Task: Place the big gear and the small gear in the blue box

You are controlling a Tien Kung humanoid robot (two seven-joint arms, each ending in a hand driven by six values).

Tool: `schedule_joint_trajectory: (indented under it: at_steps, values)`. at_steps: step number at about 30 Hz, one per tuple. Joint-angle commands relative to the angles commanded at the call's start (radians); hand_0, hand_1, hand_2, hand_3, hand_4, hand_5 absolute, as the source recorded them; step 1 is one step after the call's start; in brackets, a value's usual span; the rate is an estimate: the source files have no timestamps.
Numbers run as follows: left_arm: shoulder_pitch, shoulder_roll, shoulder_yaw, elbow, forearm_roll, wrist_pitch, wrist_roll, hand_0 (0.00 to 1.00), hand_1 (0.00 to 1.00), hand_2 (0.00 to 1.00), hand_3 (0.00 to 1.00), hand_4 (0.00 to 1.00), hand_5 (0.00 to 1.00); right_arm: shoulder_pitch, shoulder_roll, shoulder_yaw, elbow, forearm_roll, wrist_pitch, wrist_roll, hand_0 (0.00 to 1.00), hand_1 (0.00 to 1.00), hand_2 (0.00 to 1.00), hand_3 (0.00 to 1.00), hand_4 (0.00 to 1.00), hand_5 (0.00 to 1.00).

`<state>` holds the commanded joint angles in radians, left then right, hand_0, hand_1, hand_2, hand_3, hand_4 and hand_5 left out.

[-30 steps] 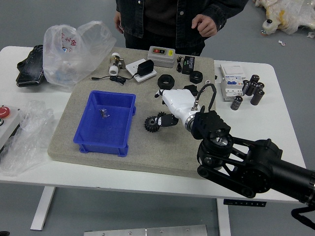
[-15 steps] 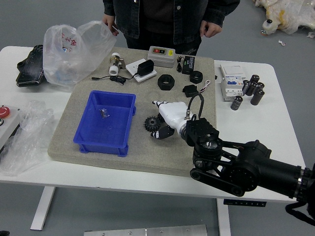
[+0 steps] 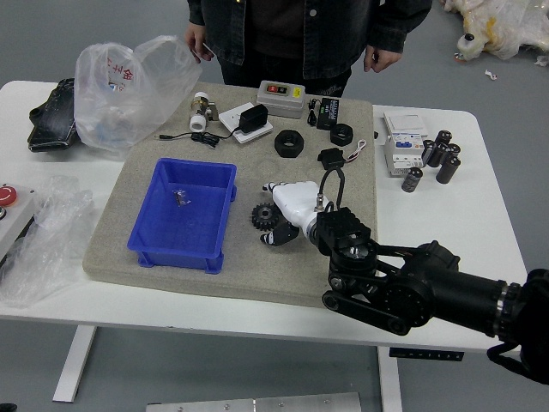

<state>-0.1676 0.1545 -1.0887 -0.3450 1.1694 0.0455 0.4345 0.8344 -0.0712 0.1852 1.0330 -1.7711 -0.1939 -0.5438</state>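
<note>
Right hand [image 3: 273,213] open around the gear [image 3: 264,217].
With 12 o'clock at the table's far side, the gear lies at the blue box's [image 3: 181,257] 3 o'clock, outside it, between the hand's parted thumb and fingers; contact is unclear. The box holds a small metal piece [image 3: 181,197]. A person's hands hang at the gear's 11 [image 3: 198,41] and 1 o'clock.

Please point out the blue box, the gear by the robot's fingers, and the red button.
Blue box [image 3: 181,256]: head view, near wall.
Gear [image 3: 263,216]: head view, toothed body.
Red button [image 3: 8,196]: head view, top.
</note>
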Motion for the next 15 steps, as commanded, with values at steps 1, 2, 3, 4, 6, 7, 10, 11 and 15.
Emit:
schedule_joint_trajectory:
  at_steps: [1,2,3,4,6,7,10,11,15]
  values:
    - [0.000,0.000,0.000,0.000,0.000,0.000,0.000,0.647,0.626,0.584,0.689,0.726,0.393,0.000,0.000,-0.002,-0.001,0.002,-0.004,0.003,0.448,0.667,0.758,0.672,0.590,0.215]
    - [0.000,0.000,0.000,0.000,-0.001,0.000,0.000,0.647,0.626,0.584,0.690,0.725,0.392,-0.001,0.000,-0.005,-0.002,0.004,-0.008,0.007,0.446,0.656,0.690,0.540,0.617,0.066]
    - [0.000,0.000,0.001,0.000,-0.001,0.000,-0.001,0.647,0.626,0.584,0.690,0.725,0.392,-0.001,0.000,-0.006,-0.002,0.005,-0.012,0.011,0.446,0.656,0.690,0.540,0.617,0.066]
    - [0.000,0.000,0.001,0.000,-0.001,0.000,-0.001,0.647,0.626,0.584,0.690,0.725,0.392,-0.002,-0.001,-0.006,-0.002,0.006,-0.016,0.014,0.446,0.656,0.690,0.540,0.617,0.066]
    - [0.000,0.000,0.001,0.000,-0.001,0.000,-0.001,0.647,0.626,0.584,0.690,0.725,0.392,-0.002,-0.002,-0.006,-0.001,0.008,-0.023,0.020,0.446,0.656,0.690,0.540,0.617,0.066]
    - [0.000,0.000,0.002,0.000,-0.002,0.000,-0.002,0.647,0.626,0.584,0.689,0.724,0.393,-0.002,-0.004,-0.004,-0.001,0.010,-0.028,0.024,0.441,0.654,0.665,0.434,0.580,0.076]
    - [-0.001,-0.001,0.003,0.001,-0.002,0.000,-0.003,0.647,0.626,0.584,0.689,0.724,0.393,-0.001,-0.006,0.003,0.000,0.012,-0.035,0.031,0.441,0.654,0.665,0.434,0.580,0.076]
    - [-0.001,-0.001,0.003,0.001,-0.002,0.000,-0.004,0.647,0.626,0.584,0.689,0.724,0.393,-0.001,-0.007,0.007,0.000,0.012,-0.037,0.033,0.441,0.654,0.665,0.434,0.580,0.076]
    - [-0.001,-0.003,0.001,0.001,0.000,0.000,-0.004,0.647,0.625,0.583,0.690,0.723,0.393,0.000,-0.013,0.025,0.000,0.009,-0.043,0.038,0.438,0.653,0.663,0.424,0.526,0.064]
